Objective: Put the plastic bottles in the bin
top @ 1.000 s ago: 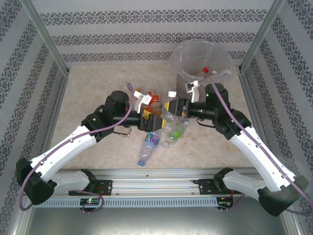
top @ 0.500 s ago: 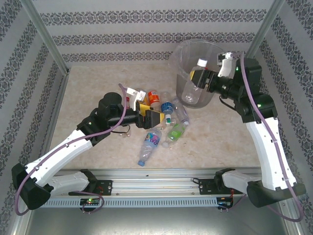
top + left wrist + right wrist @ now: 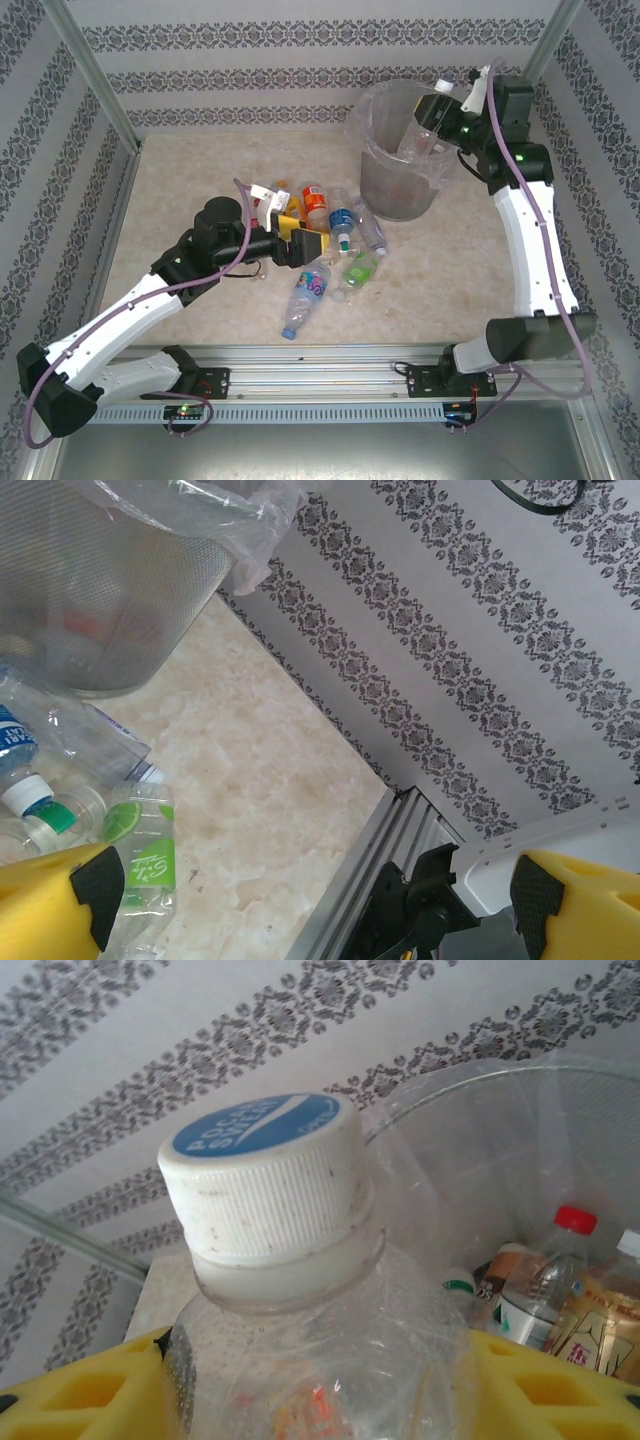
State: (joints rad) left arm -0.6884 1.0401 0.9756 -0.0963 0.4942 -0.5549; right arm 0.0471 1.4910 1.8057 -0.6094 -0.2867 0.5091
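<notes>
Right gripper (image 3: 436, 113): clamped on a clear, white-capped bottle (image 3: 268, 1195), held at the rim of the bin (image 3: 395, 190). Left gripper (image 3: 312, 243): jaws wide apart, empty, high above the loose bottles (image 3: 352, 258) on the table (image 3: 200, 170).

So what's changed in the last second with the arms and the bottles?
The right gripper carried a clear white-capped bottle away from the other bottles, back and to the right, and now holds it over the bin. The left gripper drew back a little to the left, jaws open. The other bottles and the bin stayed put.
</notes>
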